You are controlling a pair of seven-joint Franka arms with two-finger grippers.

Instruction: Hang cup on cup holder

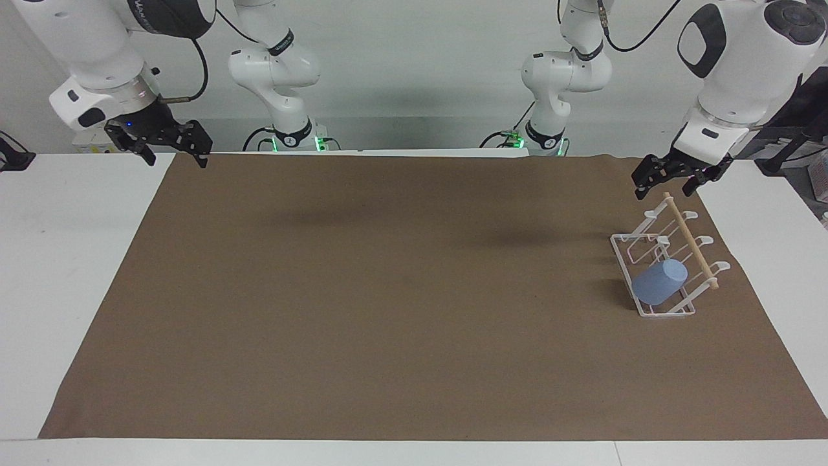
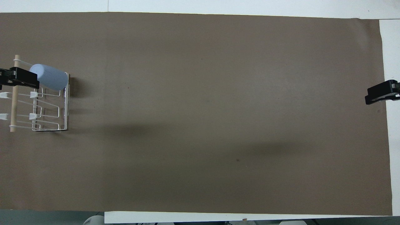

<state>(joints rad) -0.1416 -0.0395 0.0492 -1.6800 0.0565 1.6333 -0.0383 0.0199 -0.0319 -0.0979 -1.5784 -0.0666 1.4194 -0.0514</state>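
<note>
The light-blue cup (image 1: 660,282) hangs mouth-down and tilted on a prong of the white wire cup holder (image 1: 666,313), at the holder's end farther from the robots. Both also show in the overhead view: the cup (image 2: 50,76) and the holder (image 2: 50,116). The holder stands toward the left arm's end of the table. My left gripper (image 1: 665,188) is open and empty, up in the air over the holder's wooden dowel (image 1: 692,244), clear of it. In the overhead view, the left gripper (image 2: 18,80) shows beside the cup. My right gripper (image 1: 176,158) is open and empty and waits over the mat's edge.
A brown mat (image 1: 388,291) covers most of the white table (image 1: 65,259). The right gripper's tip (image 2: 379,92) shows over the mat's edge at the right arm's end.
</note>
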